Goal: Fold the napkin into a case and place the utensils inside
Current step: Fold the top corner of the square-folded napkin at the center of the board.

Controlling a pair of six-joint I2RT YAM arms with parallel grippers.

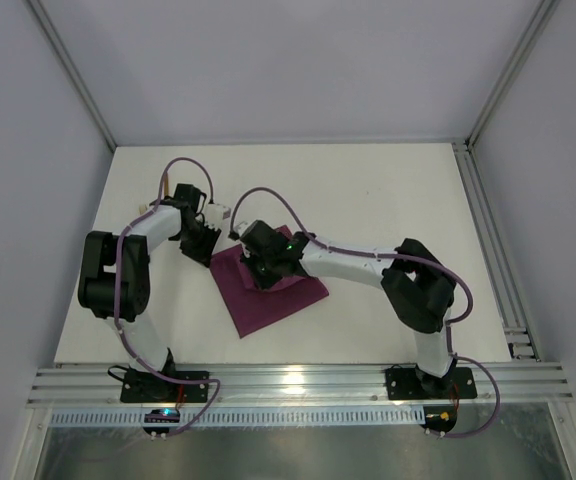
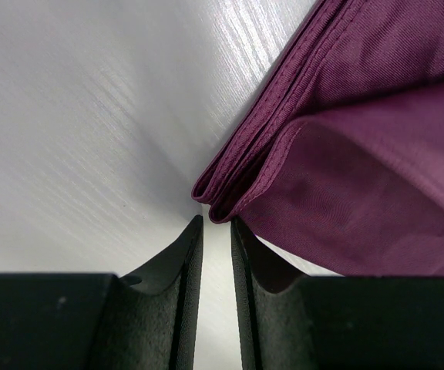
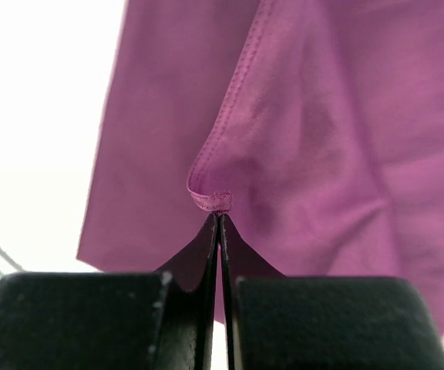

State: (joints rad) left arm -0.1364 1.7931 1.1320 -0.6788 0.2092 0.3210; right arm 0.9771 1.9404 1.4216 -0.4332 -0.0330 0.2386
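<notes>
The magenta napkin (image 1: 280, 298) lies folded in layers on the white table, between the two arms. My right gripper (image 1: 266, 272) sits over its upper part, and in the right wrist view the right gripper (image 3: 220, 216) is shut on a small lifted loop of the napkin's (image 3: 322, 116) hem. My left gripper (image 1: 209, 256) is at the napkin's left corner. In the left wrist view the left gripper (image 2: 216, 220) is shut on the napkin with a narrow gap between the fingers. The stacked corner of the napkin (image 2: 361, 154) is held between its tips. The utensils are partly in view behind the left arm.
An aluminium rail (image 1: 298, 385) runs along the near table edge by the arm bases, and another rail (image 1: 493, 240) runs down the right side. Grey enclosure walls stand at the back and sides. Purple cables (image 1: 183, 165) loop above the left arm.
</notes>
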